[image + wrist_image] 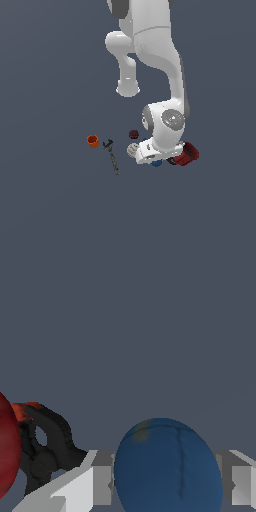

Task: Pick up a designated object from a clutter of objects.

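Here, the gripper point(167, 483) sat low over the clutter with the blue ball point(167, 468) between its 2 fingers point(82, 486), which flanked it closely on both sides; actual contact could not be told. In the exterior view, the arm hid most of the ball, just beside the red mug point(189, 153) and white baseball point(132, 149).
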### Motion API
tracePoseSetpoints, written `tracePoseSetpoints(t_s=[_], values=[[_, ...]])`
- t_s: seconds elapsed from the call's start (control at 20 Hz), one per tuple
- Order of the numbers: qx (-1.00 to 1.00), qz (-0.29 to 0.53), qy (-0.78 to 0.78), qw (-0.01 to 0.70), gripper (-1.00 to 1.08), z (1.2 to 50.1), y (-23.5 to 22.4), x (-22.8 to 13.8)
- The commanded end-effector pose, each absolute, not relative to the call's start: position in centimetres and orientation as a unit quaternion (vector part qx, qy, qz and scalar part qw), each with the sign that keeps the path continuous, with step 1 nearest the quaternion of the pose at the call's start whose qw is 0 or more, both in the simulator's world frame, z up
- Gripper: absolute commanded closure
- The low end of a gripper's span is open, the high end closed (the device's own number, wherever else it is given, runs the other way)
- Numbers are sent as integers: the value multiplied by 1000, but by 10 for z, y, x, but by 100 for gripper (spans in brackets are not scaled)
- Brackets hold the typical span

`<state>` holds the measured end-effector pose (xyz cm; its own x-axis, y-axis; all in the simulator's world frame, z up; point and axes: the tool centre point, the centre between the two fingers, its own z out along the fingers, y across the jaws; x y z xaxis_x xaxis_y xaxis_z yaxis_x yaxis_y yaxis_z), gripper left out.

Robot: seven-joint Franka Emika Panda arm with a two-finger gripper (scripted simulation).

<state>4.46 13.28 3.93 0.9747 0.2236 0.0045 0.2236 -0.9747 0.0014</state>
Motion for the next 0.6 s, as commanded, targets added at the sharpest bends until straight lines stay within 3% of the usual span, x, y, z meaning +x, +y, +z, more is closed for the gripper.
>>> tracePoseSetpoints(t_s=[0.0, 0.55], values=[[994, 3, 113, 0, 108, 47, 131, 44], [994, 3, 113, 1, 108, 115, 113, 30]])
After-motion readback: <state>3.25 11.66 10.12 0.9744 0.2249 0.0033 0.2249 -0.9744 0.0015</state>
